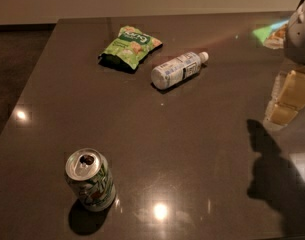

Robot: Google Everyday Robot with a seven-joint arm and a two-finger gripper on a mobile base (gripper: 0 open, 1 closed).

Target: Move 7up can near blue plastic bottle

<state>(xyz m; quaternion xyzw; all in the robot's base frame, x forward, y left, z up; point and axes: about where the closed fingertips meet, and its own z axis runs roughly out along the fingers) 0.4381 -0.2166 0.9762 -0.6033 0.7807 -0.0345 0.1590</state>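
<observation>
The 7up can (91, 180) stands upright at the front left of the dark table, its silver top open and its sides green and white. The blue plastic bottle (178, 69) lies on its side at the back middle, white cap pointing right. The two are far apart. My gripper (288, 99) hangs at the right edge of the view, above the table, well to the right of the bottle and far from the can. It holds nothing that I can see.
A green snack bag (129, 47) lies just left of the bottle at the back. The table's left edge (27, 84) runs diagonally, with floor beyond it. The arm's shadow (272, 179) falls at the front right.
</observation>
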